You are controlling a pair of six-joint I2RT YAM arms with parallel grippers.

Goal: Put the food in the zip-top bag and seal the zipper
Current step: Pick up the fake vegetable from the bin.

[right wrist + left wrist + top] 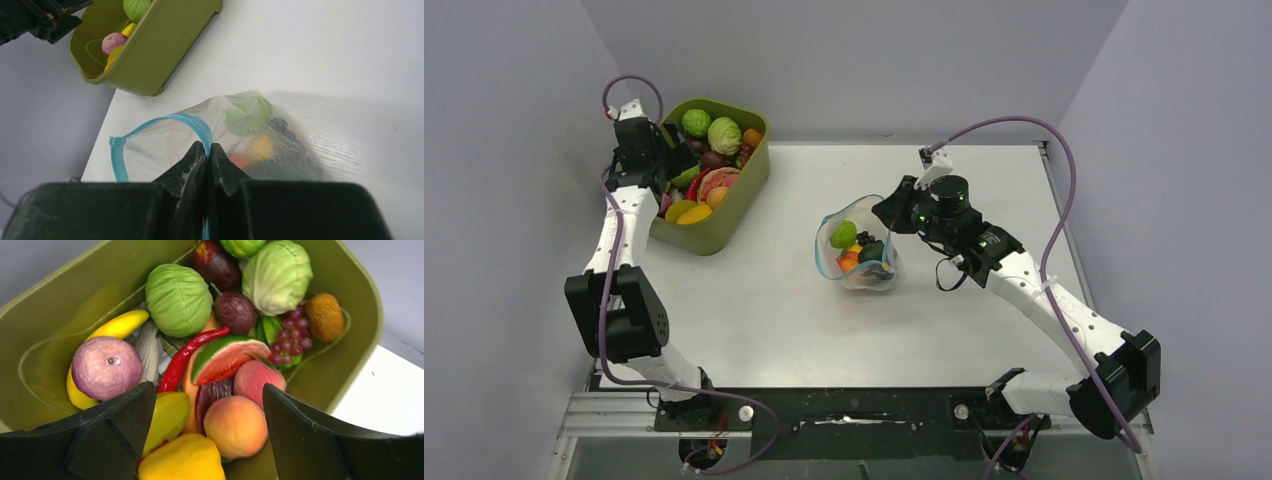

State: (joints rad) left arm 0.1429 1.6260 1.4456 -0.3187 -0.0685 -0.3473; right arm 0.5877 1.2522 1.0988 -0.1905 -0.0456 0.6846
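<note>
Your olive-green tub (360, 315) shows a pale-green cabbage (178, 299) and red chilli (185, 357); your clear bag (220, 107), a teal-blue zipper (165, 120).

White matte table (804, 330) with faint grain. Closed in by plain pale-grey left wall (494, 200), back wall (854, 60), right wall (1194, 180). Black plate (824, 400) on metal rail (614, 420) along near edge. Soft even light, only faint shadows.

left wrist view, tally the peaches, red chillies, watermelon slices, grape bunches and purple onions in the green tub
peaches: 2
red chillies: 1
watermelon slices: 1
grape bunches: 1
purple onions: 1
total: 6
</note>
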